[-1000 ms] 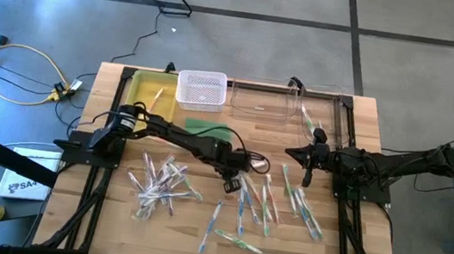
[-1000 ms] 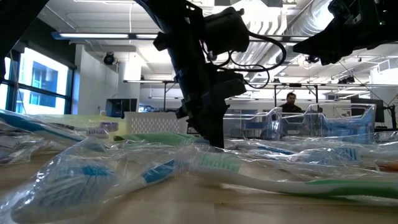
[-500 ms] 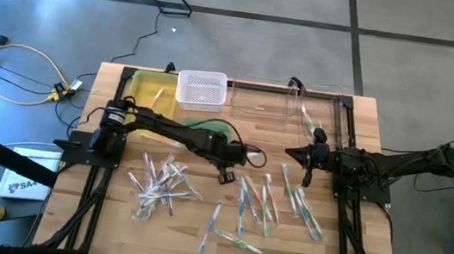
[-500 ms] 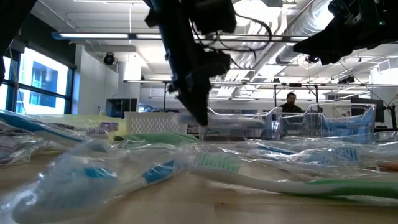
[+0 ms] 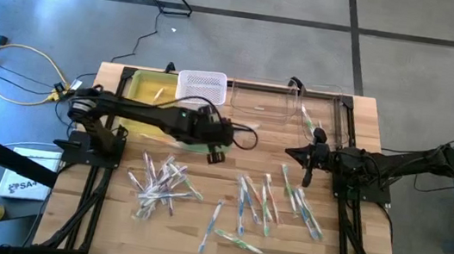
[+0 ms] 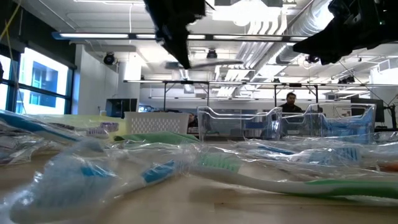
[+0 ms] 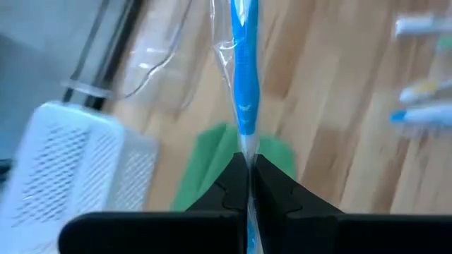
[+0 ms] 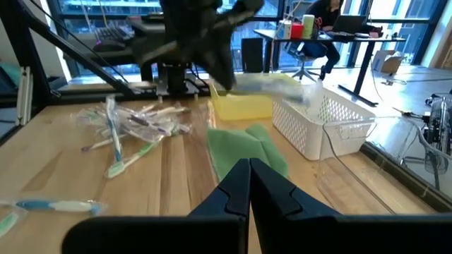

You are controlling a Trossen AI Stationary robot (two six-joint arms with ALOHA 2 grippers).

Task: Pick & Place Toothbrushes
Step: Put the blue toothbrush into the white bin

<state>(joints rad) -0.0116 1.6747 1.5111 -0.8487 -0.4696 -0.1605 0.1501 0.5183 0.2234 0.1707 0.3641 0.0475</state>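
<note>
Left gripper (image 5: pixel 215 153) lifted over the green pad (image 5: pixel 194 145), clamped on one wrapped blue toothbrush (image 7: pixel 244 85).

Left wrist view: fingers (image 7: pixel 227 185) pinched tight on the brush part-way along, the brush's long axis in line with the fingers, blue handle pointing straight out from the tips. Low view: the held brush hangs well above the table, roughly level, blurred. Below it sit the green pad, with the white mesh basket (image 5: pixel 201 88) and yellow tray (image 5: pixel 146 93) on its far side. Loose toothbrushes (image 5: pixel 163 184) lie on the wood table (image 5: pixel 236 124) in two scatters, near-left and near-centre (image 5: pixel 265 203), long axes mixed, mostly running near to far or diagonal. A clear bin (image 5: pixel 286 102) at far right holds one brush. Right gripper (image 5: pixel 308 166) waits at the right side, fingers fully closed, nothing in them.
</note>
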